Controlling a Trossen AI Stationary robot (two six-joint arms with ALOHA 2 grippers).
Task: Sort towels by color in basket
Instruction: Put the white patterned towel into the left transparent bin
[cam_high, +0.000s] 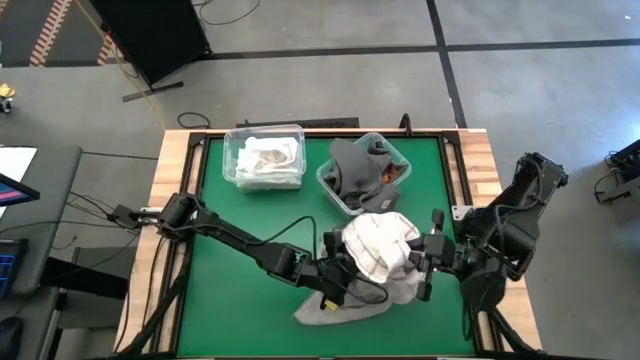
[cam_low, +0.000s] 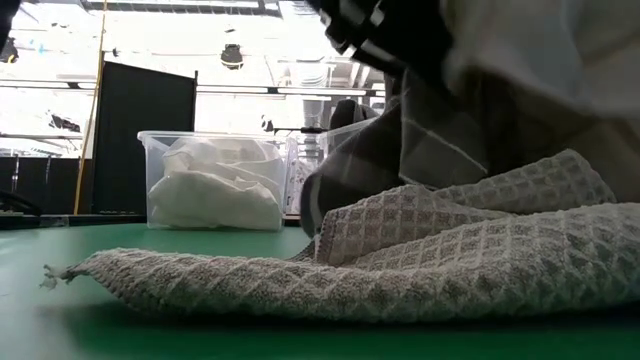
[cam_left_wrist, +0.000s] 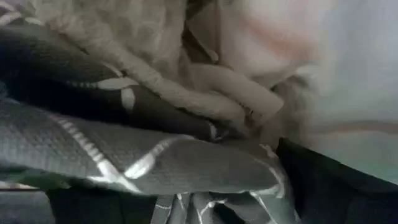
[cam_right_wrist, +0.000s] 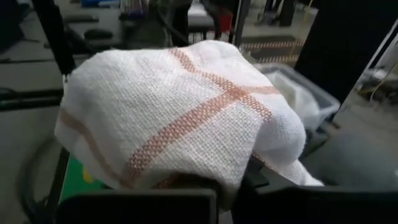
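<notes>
Right gripper (cam_high: 432, 262) | fingers pinched on white towel (cam_high: 380, 245), lifted over grey towel (cam_high: 350, 305), near dark bin (cam_high: 345, 195) | left gripper (cam_high: 335, 280) fingers apart, beneath cloth | advise: lift clear, shake off checked towel (cam_left_wrist: 124, 162), carry to white bin (cam_high: 236, 158).

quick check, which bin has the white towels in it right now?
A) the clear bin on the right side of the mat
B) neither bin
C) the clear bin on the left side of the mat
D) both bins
C: the left bin holds only white towels, while the right bin beside it holds dark grey towels with a bit of orange.
</notes>
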